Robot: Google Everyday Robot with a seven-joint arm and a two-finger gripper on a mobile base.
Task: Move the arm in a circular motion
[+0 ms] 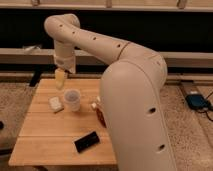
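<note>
**Arm reaches over the far left corner of the table**

The thick cream-white robot arm (131, 95), smooth and rounded with small dark holes along its segments, fills the right half of the camera view. From its big near segment it stretches up and left to a bent joint, then drops straight down. It ends in the pale yellowish gripper (60, 79), which hangs pointing downward above the far left corner of the light wooden slatted table (47, 137) — whether it is released or clenched cannot be told, and nothing is seen in it.

On the table, a clear plastic cup (72, 99) stands upright near the gripper, on its near right. A small white blocky object (55, 104) lies just beside the cup on its left. A flat black rectangular object (86, 141) lies nearer the front edge. A reddish-brown item (100, 114) is partly hidden behind the arm — it cannot be identified.
</note>
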